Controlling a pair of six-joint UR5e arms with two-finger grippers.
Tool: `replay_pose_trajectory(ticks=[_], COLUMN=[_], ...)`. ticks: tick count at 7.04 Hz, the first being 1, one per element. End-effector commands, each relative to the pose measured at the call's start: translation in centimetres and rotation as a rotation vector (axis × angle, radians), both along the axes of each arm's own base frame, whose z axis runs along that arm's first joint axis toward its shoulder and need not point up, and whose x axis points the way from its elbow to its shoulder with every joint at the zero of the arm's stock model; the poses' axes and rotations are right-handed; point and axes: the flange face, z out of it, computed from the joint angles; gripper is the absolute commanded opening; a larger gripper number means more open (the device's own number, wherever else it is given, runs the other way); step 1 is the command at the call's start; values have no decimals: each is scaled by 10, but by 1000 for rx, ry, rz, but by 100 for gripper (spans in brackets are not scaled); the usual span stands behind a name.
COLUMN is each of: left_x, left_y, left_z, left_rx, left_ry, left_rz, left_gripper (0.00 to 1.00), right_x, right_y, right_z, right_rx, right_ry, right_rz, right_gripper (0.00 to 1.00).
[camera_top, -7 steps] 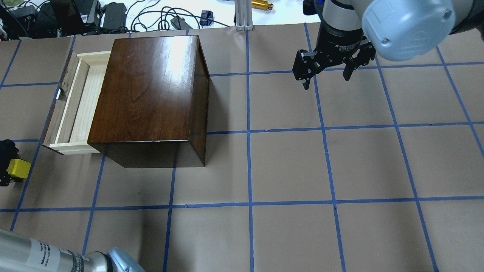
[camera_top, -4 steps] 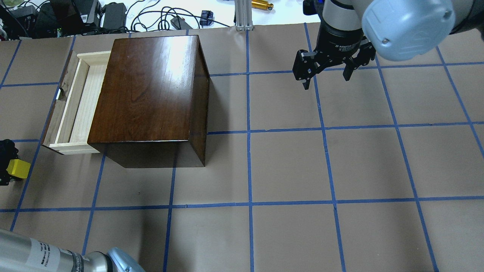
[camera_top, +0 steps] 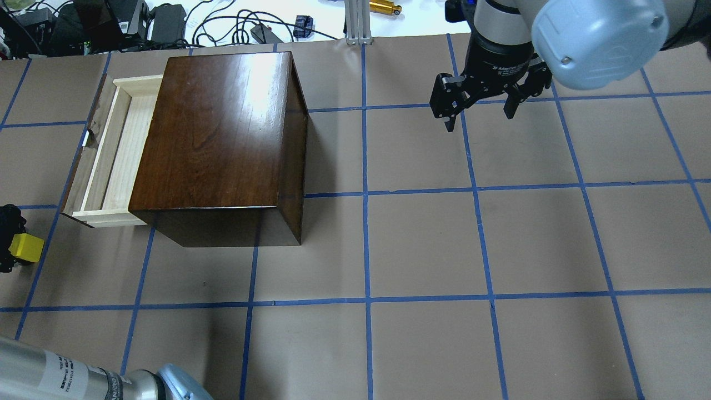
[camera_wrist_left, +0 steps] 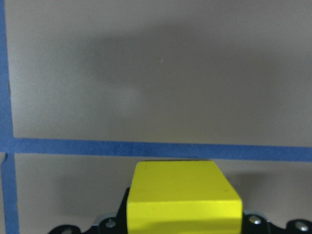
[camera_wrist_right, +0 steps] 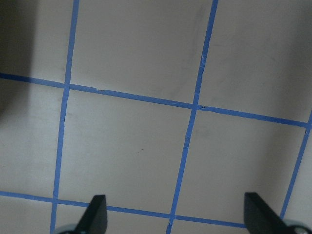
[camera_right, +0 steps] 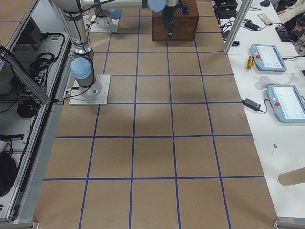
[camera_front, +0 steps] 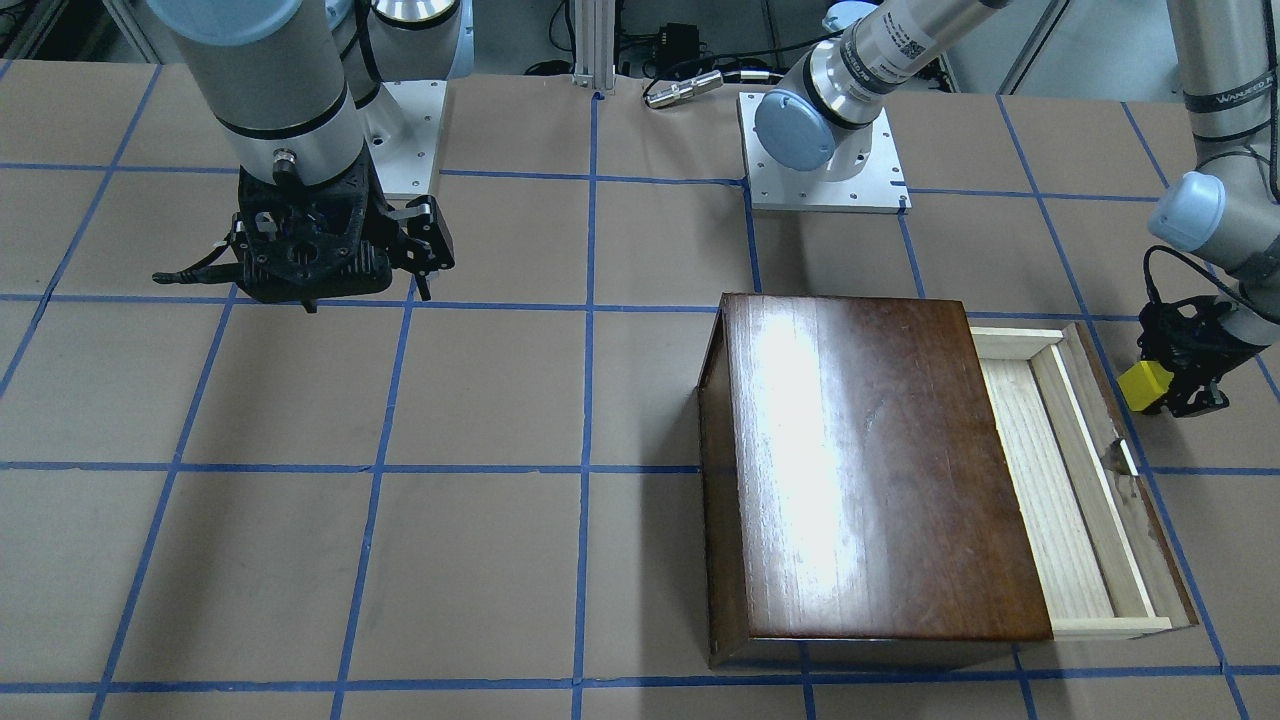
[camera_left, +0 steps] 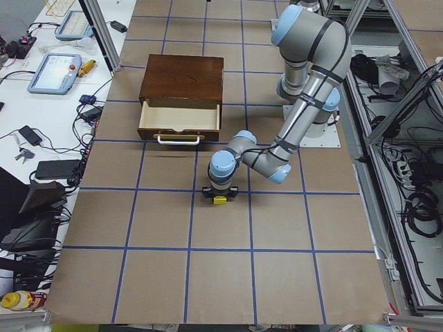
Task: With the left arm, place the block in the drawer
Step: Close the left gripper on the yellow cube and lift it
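The small yellow block (camera_top: 28, 248) sits between the fingers of my left gripper (camera_top: 12, 244) at the table's left edge, low over the brown paper. It also shows in the front-facing view (camera_front: 1143, 385) and fills the bottom of the left wrist view (camera_wrist_left: 183, 200). The drawer (camera_top: 119, 150) is pulled open from the dark wooden box (camera_top: 222, 133), and its pale tray is empty. The block is beside the drawer's near corner, outside it. My right gripper (camera_top: 480, 116) hangs open and empty at the far right.
The drawer's dark front panel (camera_front: 1135, 480) carries a silver handle (camera_left: 178, 140). Cables and devices (camera_top: 166, 22) lie beyond the table's far edge. Blue tape lines (camera_top: 366, 194) grid the brown table cover.
Almost nothing: my left gripper has closed on the block. The right arm, box and drawer are still.
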Motion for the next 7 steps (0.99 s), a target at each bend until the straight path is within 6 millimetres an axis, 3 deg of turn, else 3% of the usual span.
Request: replay_pose_trajectory(ticks=[1, 2, 4, 5, 6, 7], left_x=[-3, 2, 4, -29, -72, -102], left_y=[-8, -14, -55, -89, -111, -123], left_z=[31, 67, 173, 218, 242, 247], left_rx=[-48, -32, -14, -45, -43, -38], left_ry=[-13, 22, 85, 33, 21, 23], left_rz=[27, 39, 40, -36, -70, -48], left_gripper=[0, 0, 0, 0, 0, 0], right_x=[0, 0, 0, 0, 0, 0], right_y=[0, 0, 0, 0, 0, 0], right_z=[0, 0, 0, 0, 0, 0], right_rx=[0, 0, 0, 0, 0, 0], right_ry=[0, 0, 0, 0, 0, 0], right_rz=[0, -1, -1, 0, 0, -1], right_gripper=[100, 100, 100, 100, 100, 100])
